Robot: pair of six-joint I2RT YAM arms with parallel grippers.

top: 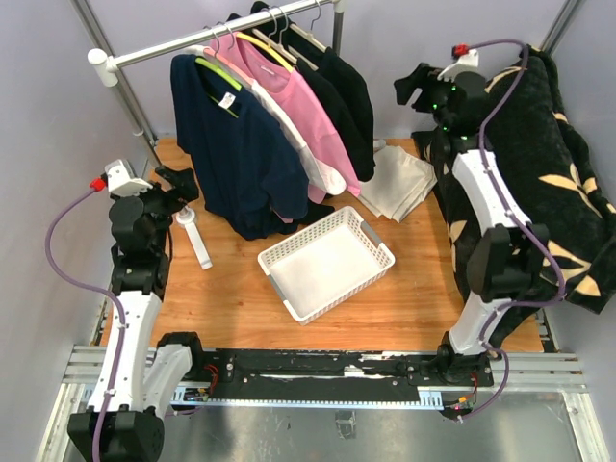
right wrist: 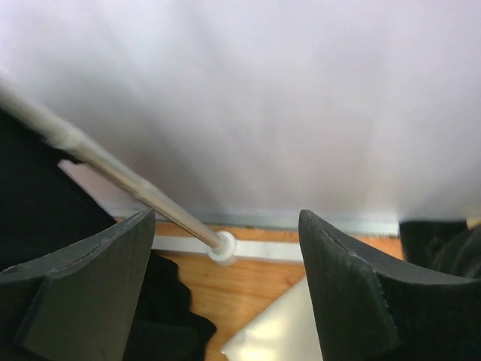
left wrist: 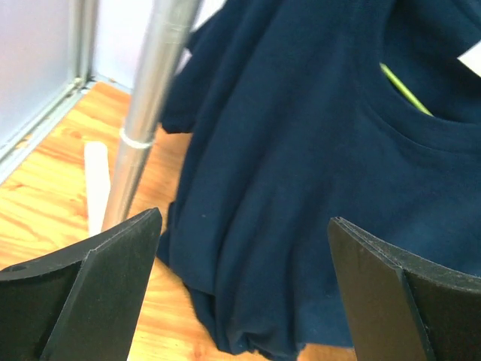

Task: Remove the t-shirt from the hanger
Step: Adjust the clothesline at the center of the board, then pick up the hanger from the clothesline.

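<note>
A navy t-shirt (top: 236,144) hangs on a yellow-green hanger (top: 219,75) at the front of a metal rail (top: 207,38), with white, pink and black garments behind it. In the left wrist view the navy t-shirt (left wrist: 316,165) fills the middle and right of the frame and the hanger (left wrist: 406,89) shows at its collar. My left gripper (top: 185,185) is open and empty, just left of the shirt's lower half; in the left wrist view (left wrist: 244,248) its jaws stand wide apart. My right gripper (top: 412,87) is open and empty, raised at the back right beside the black garments.
A white plastic basket (top: 327,262) sits mid-table. Folded white cloth (top: 399,181) lies at the back right. The rack's upright pole (left wrist: 146,113) and white foot (top: 197,239) stand close to my left gripper. A black patterned blanket (top: 558,164) drapes at the right.
</note>
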